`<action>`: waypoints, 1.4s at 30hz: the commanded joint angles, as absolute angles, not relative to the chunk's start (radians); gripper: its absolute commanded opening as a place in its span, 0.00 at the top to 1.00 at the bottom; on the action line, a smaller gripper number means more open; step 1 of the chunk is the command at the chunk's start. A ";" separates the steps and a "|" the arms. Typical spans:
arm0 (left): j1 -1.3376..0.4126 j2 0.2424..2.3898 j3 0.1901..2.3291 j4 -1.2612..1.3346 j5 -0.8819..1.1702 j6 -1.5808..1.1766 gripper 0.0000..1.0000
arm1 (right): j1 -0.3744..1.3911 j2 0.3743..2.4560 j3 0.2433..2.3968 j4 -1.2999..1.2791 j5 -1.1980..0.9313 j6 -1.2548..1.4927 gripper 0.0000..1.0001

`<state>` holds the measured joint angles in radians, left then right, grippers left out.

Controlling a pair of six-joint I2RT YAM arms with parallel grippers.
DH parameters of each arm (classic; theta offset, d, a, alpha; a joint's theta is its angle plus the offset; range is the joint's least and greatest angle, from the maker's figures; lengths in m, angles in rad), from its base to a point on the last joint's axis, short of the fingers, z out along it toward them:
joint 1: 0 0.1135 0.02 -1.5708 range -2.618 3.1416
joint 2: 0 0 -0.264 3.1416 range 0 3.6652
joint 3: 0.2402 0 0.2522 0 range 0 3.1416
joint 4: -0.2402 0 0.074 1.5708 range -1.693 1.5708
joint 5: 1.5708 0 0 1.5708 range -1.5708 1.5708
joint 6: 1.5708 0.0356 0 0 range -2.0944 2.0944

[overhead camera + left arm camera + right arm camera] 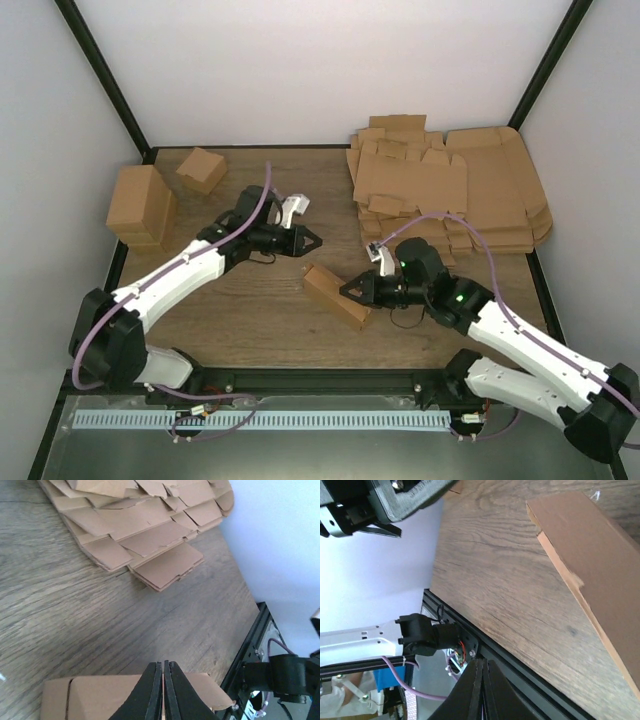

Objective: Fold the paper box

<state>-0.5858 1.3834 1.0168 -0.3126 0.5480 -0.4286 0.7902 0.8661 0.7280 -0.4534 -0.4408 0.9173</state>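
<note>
Paper box is folded up as a small oblong brown box. It lies flat on the wood table just on the near side of table ctr, long axis running approx 10 to 4 o'clock.

R gripper is at 3 o'clock of the box, pointing twd 9, jaws pressed together w/ nothing between them. In the top view its tips sit over the box's R long side; contact can't tell. In the R wrist view the R fingers meet at frame bottom, and the box is up at 2 o'clock of them, clear of the tips.

L gripper is at 11 o'clock of the box, near but apart, pointing twd 3 o'clock, also closed & empty. In the L wrist view the black L fingers meet in a thin seam. The box top, w/ a crease line, shows behind them at frame bottom.

Further back, at 1 o'clock of the box, a pile of flat die-cut cardboard sheets is fanned untidily in the far R corner. At 10 o'clock, far L, is a stack of folded brown boxes. One small cube-like box sits just beyond the stack at its 1 o'clock, turned askew
</note>
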 commanded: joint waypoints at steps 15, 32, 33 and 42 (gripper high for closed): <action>-0.583 1.509 0.852 -0.030 0.760 -0.468 0.96 | 0.601 0.979 0.476 -0.046 -0.795 0.891 0.99; -0.583 1.520 0.702 0.062 0.747 -0.481 0.96 | 0.594 1.051 0.342 0.063 -0.827 0.866 0.99; -0.583 1.521 0.700 0.058 0.747 -0.476 0.96 | 0.594 1.051 0.346 0.060 -0.833 0.863 0.99; -0.583 1.505 0.700 0.027 0.731 -0.458 0.96 | 0.556 0.996 0.502 -0.118 -0.854 0.811 0.99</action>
<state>-0.5819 1.5013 0.7300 0.0952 0.7570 -0.4904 0.5869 1.0233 0.4034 -0.0185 -0.8371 0.8494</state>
